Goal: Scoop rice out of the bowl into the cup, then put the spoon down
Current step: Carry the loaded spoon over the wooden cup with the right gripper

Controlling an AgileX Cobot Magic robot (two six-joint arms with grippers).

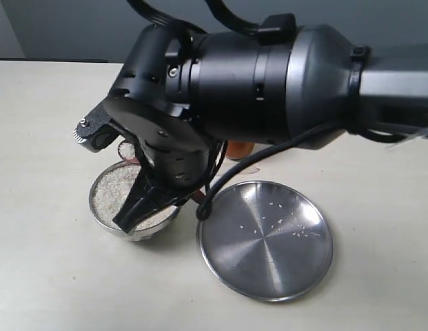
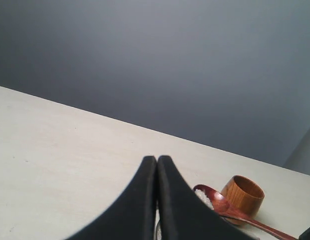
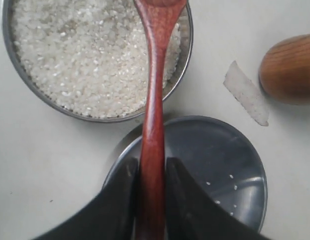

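The right end effector [image 3: 151, 166] is clamped on the handle of the spoon [image 3: 154, 75]. The spoon reaches over the bowl [image 1: 148, 231] of rice [image 3: 85, 55], which sits on the worktop [image 1: 48, 276] left of the plate [image 3: 209, 150]. The cup [image 3: 289, 67] stands just beyond them. The left end effector [image 2: 157, 167] is closed and empty.

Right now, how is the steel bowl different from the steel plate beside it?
The bowl is deep-sided and narrower; the plate is wider and nearly flat. The bowl is filled with rice; the plate carries only a few scattered grains. The spoon has its scoop over the bowl, while its handle crosses the plate's rim. Both are round, shiny steel, side by side on the table.
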